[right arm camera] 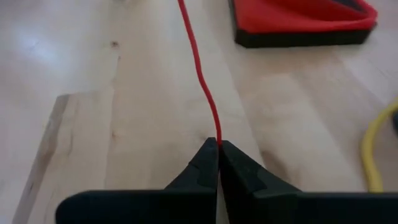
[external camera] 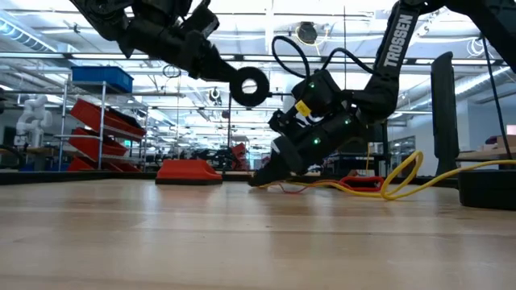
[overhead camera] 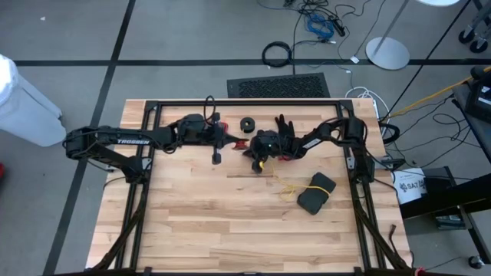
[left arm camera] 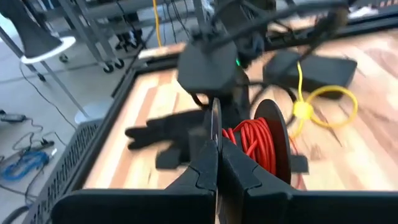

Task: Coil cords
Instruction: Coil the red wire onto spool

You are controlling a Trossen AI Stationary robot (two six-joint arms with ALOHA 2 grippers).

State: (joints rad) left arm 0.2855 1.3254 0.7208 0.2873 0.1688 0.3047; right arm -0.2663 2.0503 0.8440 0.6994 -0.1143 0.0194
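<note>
High view: both arms reach in over the far half of the wooden table. Left gripper sits left of centre, right gripper just right of it, the two close together. A black glove lies on the table beyond the right gripper. A small black reel sits alone near the far edge. A dark pouch lies nearer and to the right, with a loop of yellow cord beside it.

Low view: left gripper held up off the table, carrying a round black spool seen face-on as a ring. Right gripper tilted down, tips at the table surface. Red cord trails along the wood at its tips; yellow cord loops off to the right.

Left wrist view: fingers pressed together, clamping the flange of the spool, which is wound with red cord. Yellow loop beyond.

Right wrist view: fingers closed, pinching the red cord, which runs straight away over the wood. Red tray at the far side; yellow cord to one side.
</note>
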